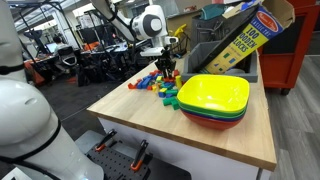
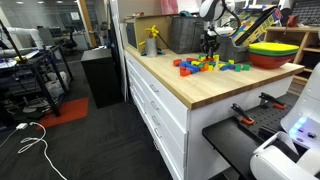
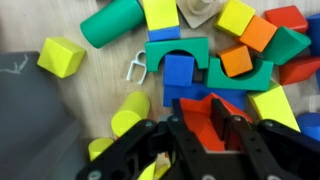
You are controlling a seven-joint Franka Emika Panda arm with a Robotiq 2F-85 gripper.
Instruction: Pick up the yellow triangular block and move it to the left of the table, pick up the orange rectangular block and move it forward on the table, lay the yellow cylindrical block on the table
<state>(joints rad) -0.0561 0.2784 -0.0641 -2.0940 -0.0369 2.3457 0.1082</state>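
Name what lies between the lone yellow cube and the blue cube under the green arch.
In the wrist view, a small white clip lies on the table between yellow cube and blue cube.

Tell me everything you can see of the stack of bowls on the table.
The stack of bowls is three nested, squarish bowls with rounded corners, glossy plastic by the look: yellow on top, green beneath, red at the bottom. It stands upright on the pale wood table, near an edge, beside the scattered blocks. The yellow bowl's inside looks empty. Whether the nearest blocks touch it cannot be told.
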